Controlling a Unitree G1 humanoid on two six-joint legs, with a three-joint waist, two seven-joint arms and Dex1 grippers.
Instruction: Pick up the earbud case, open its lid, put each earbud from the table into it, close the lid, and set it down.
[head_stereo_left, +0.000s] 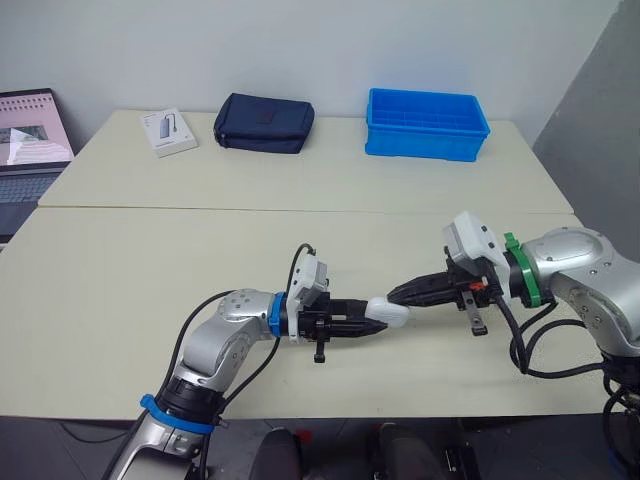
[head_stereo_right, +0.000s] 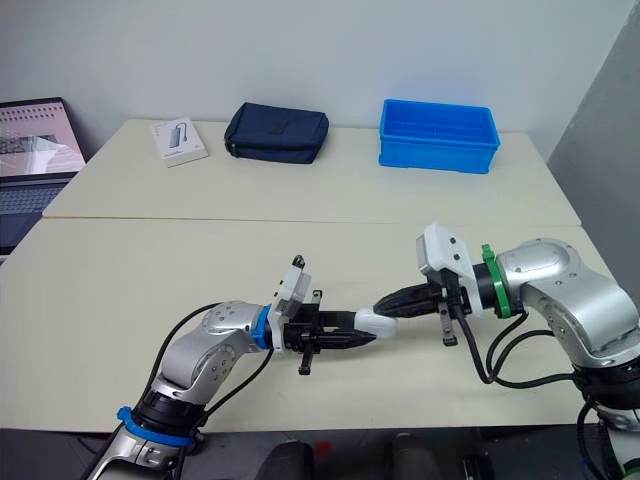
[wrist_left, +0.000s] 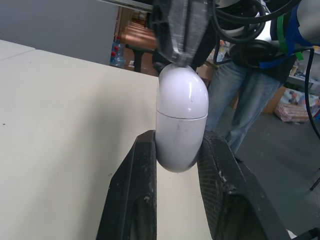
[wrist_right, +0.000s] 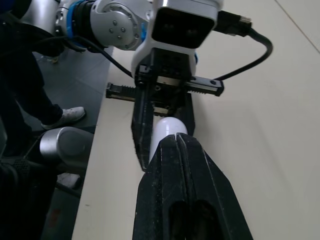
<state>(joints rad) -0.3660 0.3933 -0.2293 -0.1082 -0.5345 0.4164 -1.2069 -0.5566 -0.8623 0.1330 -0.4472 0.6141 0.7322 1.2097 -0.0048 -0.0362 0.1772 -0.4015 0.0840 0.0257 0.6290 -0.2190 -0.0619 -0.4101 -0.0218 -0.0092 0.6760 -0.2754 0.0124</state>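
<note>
White earbud case (head_stereo_left: 388, 313) held over table (head_stereo_left: 120, 290), well in front of blue crate (head_stereo_left: 427, 124), by near edge; lid seen closed. Case body clamped between left gripper (head_stereo_left: 376, 326) fingers. Right gripper (head_stereo_left: 396, 295) fingers pressed together, tips set against lid end. Navy pouch (head_stereo_left: 264, 122) seen left of crate, white box (head_stereo_left: 170, 131) further left.

**Left arm** (head_stereo_left: 225, 335): rounded silver-grey shells, a blue ring (head_stereo_left: 275, 315) at the wrist and a blue band (head_stereo_left: 175, 415) at its near end. Small dark screws (wrist_right: 117, 25) circle the joint cap.

**Right arm** (head_stereo_left: 580, 275): matching silver shells, with a green ring (head_stereo_left: 517, 268) at the wrist.

**Both wrists:** a white, boxy camera housing (head_stereo_left: 472, 243) and looping black cables (head_stereo_left: 520, 350).

**Left gripper** (head_stereo_left: 380, 322) and **right gripper** (head_stereo_left: 392, 295): two black tapered fingers (wrist_left: 132, 200). The left gripper's run on a toothed black rail (wrist_right: 165, 90).
</note>
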